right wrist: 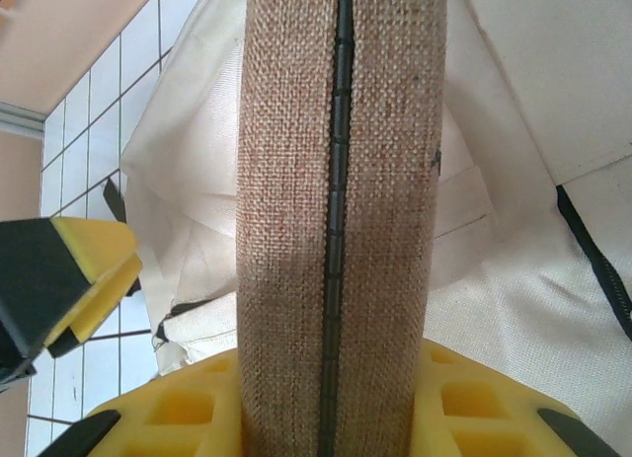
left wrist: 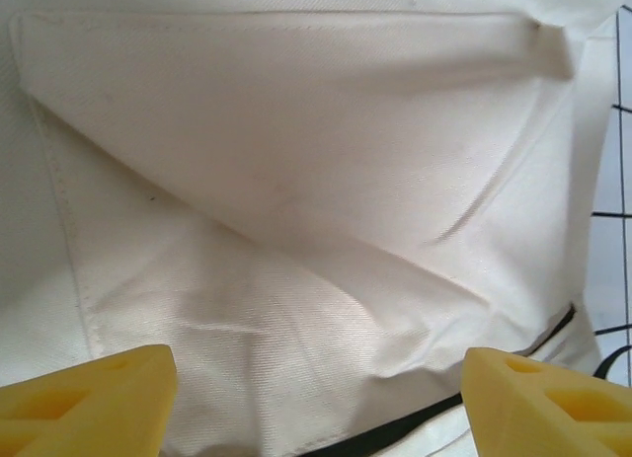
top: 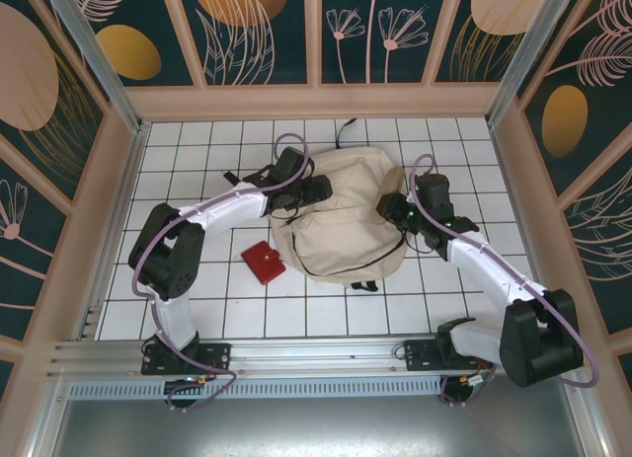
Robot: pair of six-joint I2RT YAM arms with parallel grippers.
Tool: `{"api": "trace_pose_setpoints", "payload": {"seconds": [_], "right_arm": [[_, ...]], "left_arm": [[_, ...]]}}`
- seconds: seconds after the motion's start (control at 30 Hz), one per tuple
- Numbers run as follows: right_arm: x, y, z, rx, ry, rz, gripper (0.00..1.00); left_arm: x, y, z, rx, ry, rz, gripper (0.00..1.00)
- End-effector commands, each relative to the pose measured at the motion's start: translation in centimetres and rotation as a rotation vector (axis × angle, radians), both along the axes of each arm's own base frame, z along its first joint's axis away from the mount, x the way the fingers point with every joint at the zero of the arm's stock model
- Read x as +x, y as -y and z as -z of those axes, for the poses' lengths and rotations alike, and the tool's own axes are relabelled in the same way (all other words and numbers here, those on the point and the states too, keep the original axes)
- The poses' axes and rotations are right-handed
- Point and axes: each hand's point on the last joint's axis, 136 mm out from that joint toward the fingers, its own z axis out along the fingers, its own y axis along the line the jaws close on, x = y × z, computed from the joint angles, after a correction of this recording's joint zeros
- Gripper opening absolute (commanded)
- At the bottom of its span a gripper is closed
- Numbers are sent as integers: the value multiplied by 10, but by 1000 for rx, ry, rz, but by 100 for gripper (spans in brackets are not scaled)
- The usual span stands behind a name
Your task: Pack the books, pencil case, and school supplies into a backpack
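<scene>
Top view, left to right. The red square (top: 263, 263) lay flat on the white-tiled table (top: 197, 309), just beside the left edge of the backpack (top: 341, 242) and apart from both grippers. The left gripper (top: 308, 190) hovered over the upper left part of the cream backpack. In the left wrist view its yellow fingers (left wrist: 89, 398) stood well apart above folded fabric, holding nothing. The right gripper (top: 398, 212) was over the backpack's right side, clamped on the tan pencil case (right wrist: 341, 181). The case stood between its yellow pads (right wrist: 178, 413), zipper toward the camera, above the cream fabric.
</scene>
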Motion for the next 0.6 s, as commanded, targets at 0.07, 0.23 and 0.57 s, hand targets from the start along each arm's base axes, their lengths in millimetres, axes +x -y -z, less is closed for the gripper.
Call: {"api": "trace_pose_setpoints", "payload": {"seconds": [0.07,0.23,0.57], "right_arm": [[9,2,-16,0,71,2,21],[6,-2,-10,15,73,-19,21],[8,-8,3,20,59,-53,21]], "left_arm": [[5,13,6,75,-33,-72,75],[16,18,21,107,-82,-152,70],[28,42,32,45,-109,-128,66]]}}
